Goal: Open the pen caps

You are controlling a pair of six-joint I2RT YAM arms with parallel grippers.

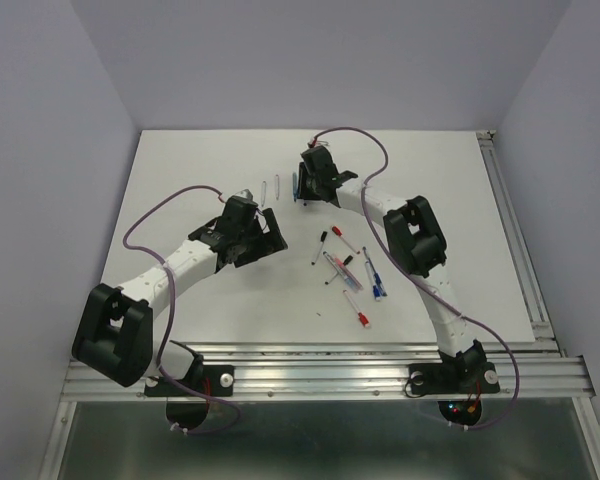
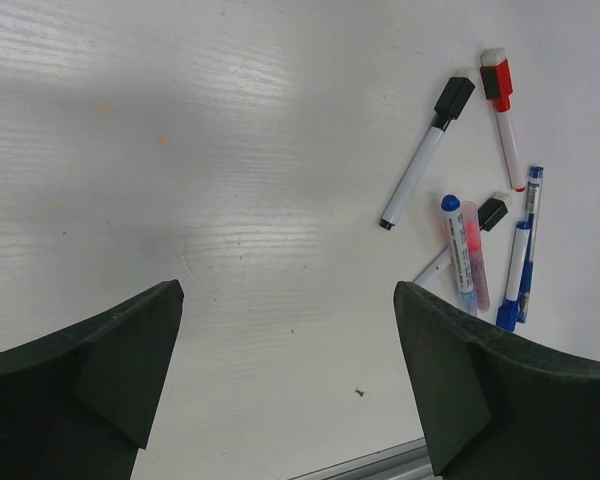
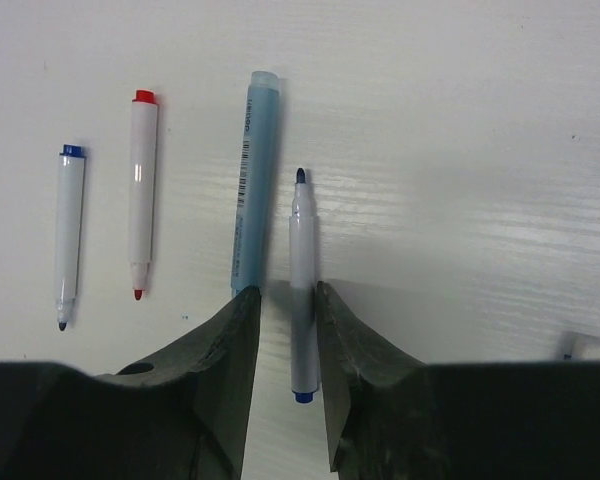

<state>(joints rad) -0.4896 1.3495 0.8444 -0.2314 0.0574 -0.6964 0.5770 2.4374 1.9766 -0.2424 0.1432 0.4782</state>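
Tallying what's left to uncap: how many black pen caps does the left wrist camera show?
2. One stubby black plastic cap is on the slanted white pen, upper right; the other black cap lies lower, beside the pink tube. More may sit outside this view.

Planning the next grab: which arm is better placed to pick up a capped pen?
Left. The left gripper is open, empty, facing the capped pens; the right gripper straddles an uncapped blue pen.

White wood-grain surface (image 1: pixel 200 300), evenly lit, with pale lavender walls (image 1: pixel 40 150) at 9, 12 and 3 o'clock; aluminium rails (image 1: pixel 320 365) border it at 6 and 3 o'clock.
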